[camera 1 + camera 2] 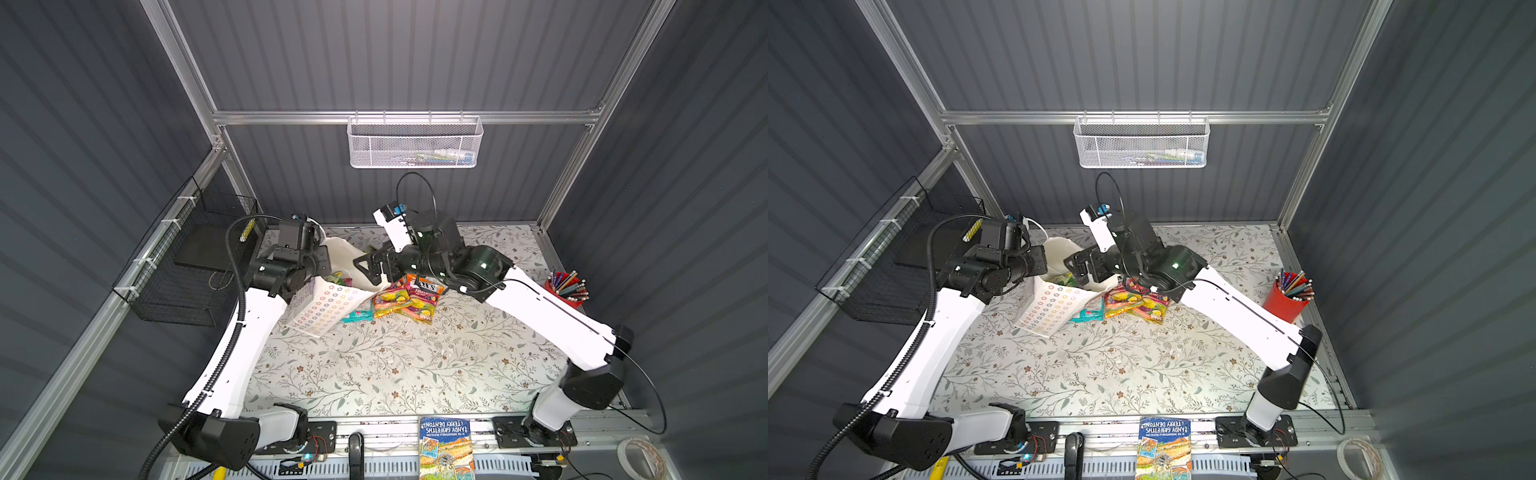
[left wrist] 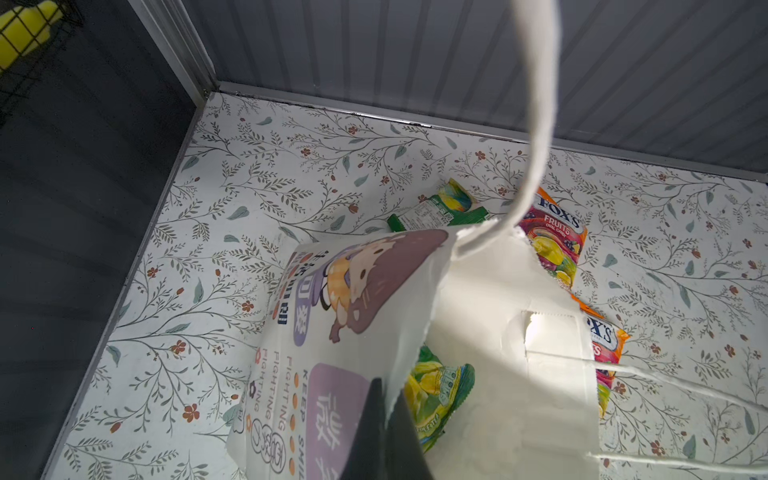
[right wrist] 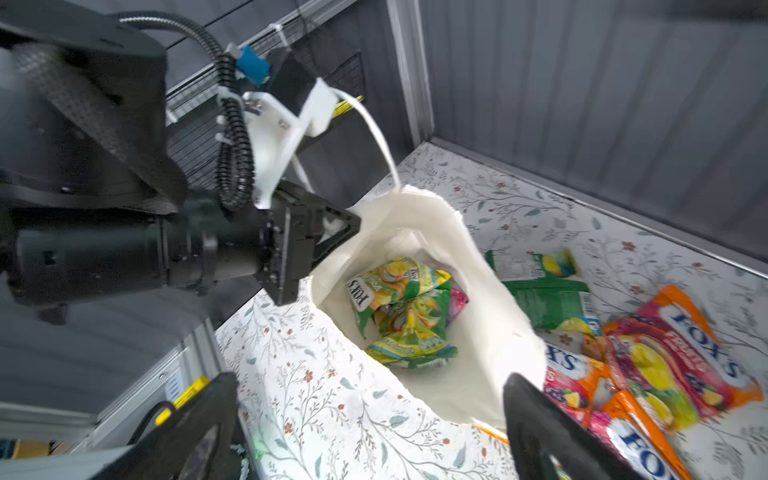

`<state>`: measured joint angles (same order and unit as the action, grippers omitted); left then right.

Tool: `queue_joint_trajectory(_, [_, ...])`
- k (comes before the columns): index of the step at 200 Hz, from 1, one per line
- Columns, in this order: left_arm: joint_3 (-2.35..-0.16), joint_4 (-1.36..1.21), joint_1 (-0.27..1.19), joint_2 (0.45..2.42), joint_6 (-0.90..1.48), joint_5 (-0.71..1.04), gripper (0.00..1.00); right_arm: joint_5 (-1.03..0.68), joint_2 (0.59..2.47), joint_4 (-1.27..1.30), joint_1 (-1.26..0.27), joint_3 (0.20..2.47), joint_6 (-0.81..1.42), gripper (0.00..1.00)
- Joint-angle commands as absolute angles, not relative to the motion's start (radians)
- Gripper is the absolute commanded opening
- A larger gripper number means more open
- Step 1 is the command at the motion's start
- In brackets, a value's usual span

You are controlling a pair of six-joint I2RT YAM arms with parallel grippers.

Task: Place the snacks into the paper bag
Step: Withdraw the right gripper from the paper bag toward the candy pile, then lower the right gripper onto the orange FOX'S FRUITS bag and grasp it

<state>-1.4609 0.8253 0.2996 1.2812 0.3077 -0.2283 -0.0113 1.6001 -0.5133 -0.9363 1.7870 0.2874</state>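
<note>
At the lower edge of both top views, an illustrated book (image 1: 446, 449) lay on the front rail; it is no part of the task. Above it the floral counter (image 1: 395, 374) was bare up to mid-frame.

There the paper bag (image 1: 322, 307) lay tilted, its mouth open toward the upper right. The left gripper (image 2: 386, 403) had its jaws closed on the bag's rim, holding the mouth up. The rim looked ragged and the paper thin, so I judge the bag limp and easily torn. The right gripper (image 3: 370, 378) hung over the mouth with its jaws spread wide and nothing between them.

Inside the bag, in the right wrist view, lay about three green-yellow packets (image 3: 405, 320), with a pink one half hidden beside them. Just right of the bag, the orange-pink packets (image 1: 409, 297) were heaped and overlapping. A teal packet (image 1: 357, 316) touched the bag's lower right side, and a green packet (image 3: 548, 299) lay beyond the bag.

I judge these packets light, soft, glossy and slippery. The flat crimped end seam offers the surest hold, one packet at a time.

Further right, a red cup (image 1: 563, 298) held pencils. On the back wall, upper centre, a white mesh basket (image 1: 415, 143) held items too small to identify.
</note>
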Motion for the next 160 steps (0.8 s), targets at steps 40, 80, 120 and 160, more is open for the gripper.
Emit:
queue_joint_trajectory(40, [-1.462,0.781,0.304,1.267,0.314,-0.246,0.00,0.096,1.325,-0.259,-0.747,1.252,0.494,0.99])
queue_joint_trajectory(80, [-1.464,0.781,0.304,1.272,0.313,-0.238,0.00,0.042,1.174,-0.114,-0.582,0.972,0.601,0.99])
queue_joint_trajectory(120, [-1.459,0.772,0.304,1.266,0.313,-0.226,0.00,-0.085,1.231,0.047,-0.452,0.796,0.693,0.97])
queue_joint_trajectory(160, [-1.460,0.772,0.304,1.266,0.311,-0.222,0.00,-0.175,1.397,0.165,-0.422,0.769,0.720,0.94])
